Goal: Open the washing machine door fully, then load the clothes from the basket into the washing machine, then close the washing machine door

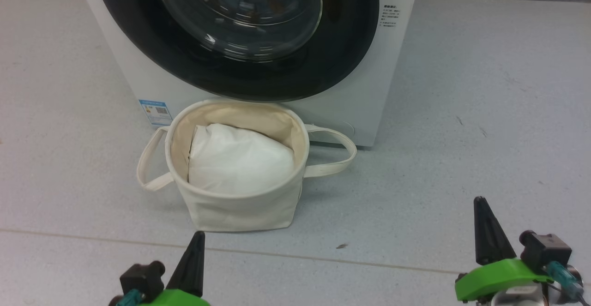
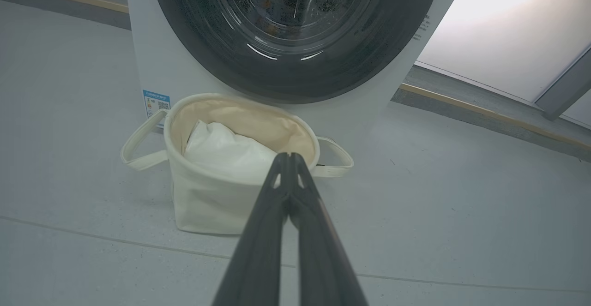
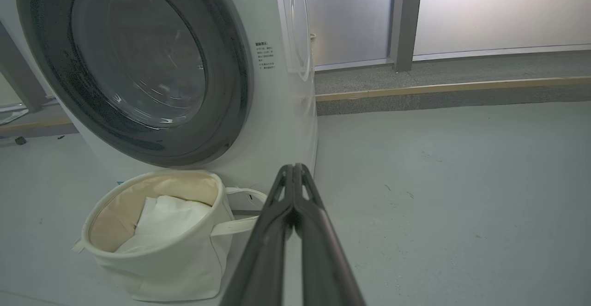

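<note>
The washing machine stands white at the top of the head view. The washing machine door lies shut against it, black rim around clear glass. On the floor just before it sits the basket, cream canvas with two strap handles, holding a plain white pillow-like bundle. The clothes are hidden. My left gripper is shut and empty, a short way in front of the basket. My right gripper is shut and empty over bare floor to the basket's right. The wrist views show the same door, basket and shut grippers.
A blue label sticks to the washer's lower left front. Grey floor spreads wide to the right, with a seam line running across near me. A low curb with a yellow strip and frosted panels lie beyond the washer.
</note>
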Motion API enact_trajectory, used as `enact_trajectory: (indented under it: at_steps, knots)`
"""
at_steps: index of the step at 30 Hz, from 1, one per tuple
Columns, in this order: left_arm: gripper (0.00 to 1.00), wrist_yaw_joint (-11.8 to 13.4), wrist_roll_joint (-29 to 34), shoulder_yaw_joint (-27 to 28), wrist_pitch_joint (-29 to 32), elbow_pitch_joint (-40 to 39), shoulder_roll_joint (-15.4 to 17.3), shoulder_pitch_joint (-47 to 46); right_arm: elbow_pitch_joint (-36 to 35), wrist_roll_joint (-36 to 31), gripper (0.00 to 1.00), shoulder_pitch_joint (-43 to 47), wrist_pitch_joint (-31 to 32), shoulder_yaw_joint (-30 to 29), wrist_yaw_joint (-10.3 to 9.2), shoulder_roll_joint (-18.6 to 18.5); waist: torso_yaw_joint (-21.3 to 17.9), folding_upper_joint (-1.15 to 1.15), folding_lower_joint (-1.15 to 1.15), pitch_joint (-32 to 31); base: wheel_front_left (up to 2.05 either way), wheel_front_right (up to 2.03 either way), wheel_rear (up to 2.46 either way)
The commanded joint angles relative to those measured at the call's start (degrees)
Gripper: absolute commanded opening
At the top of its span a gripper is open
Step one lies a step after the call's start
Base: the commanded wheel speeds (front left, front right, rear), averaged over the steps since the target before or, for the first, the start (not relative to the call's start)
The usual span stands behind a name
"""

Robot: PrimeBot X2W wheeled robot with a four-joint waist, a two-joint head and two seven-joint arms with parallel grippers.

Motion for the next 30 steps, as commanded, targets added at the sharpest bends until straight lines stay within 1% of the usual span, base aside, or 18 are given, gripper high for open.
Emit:
enact_trajectory:
  at_steps: [1,4,7,9,30]
  knots:
    - [0.0,-0.1,-1.3,0.6,0.2,-1.7,0.0,-2.1,-1.8,1.5,0.0,-1.7,0.5,-0.1,0.0,-0.2,0.0,0.0,0.02,0.0,0.0,0.0,0.0]
    - [0.0,-0.3,-3.7,1.0,0.9,-2.1,0.1,-1.9,-1.8,4.2,0.0,-1.7,1.2,-0.2,0.0,-0.2,-0.1,0.0,0.13,-0.2,0.0,0.0,0.0]
    - [0.0,-0.5,-5.6,1.3,1.4,-2.4,0.1,-1.8,-1.8,6.2,0.0,-1.7,1.7,-0.3,0.0,-0.2,-0.1,0.0,0.03,-0.2,0.0,0.0,0.0]
    - [0.0,-0.6,-6.8,1.5,1.7,-2.5,0.1,-1.8,-1.8,7.6,0.0,-1.8,2.0,-0.4,0.0,-0.2,-0.1,0.0,0.01,-0.2,0.0,0.0,0.0]
    - [0.0,-1.6,-19.5,3.9,5.2,-4.3,0.3,-1.5,-1.8,21.7,0.0,-2.2,5.7,-1.1,0.0,-0.2,-0.4,0.0,0.0,-0.6,0.0,0.0,0.0]
